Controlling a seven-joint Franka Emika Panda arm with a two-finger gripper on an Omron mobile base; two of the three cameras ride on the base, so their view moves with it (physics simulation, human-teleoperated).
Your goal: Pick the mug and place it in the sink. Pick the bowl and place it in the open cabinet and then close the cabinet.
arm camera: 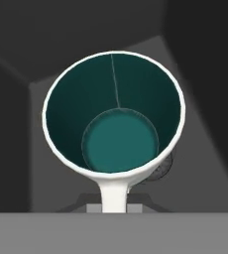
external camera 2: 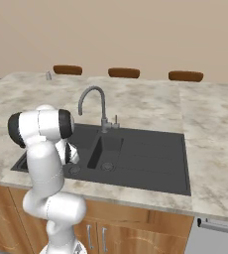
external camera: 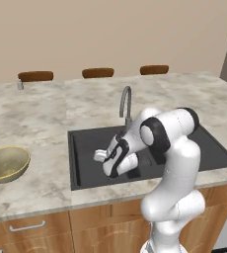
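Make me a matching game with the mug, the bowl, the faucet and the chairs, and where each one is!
Things:
1. mug
2. bowl
3. faucet
4. chairs

Places:
A. behind the sink
B. on the counter, left of the sink
C. beyond the counter's far edge
D. held in the hand, down in the sink

Pairs: 1-D, 2-B, 3-A, 4-C
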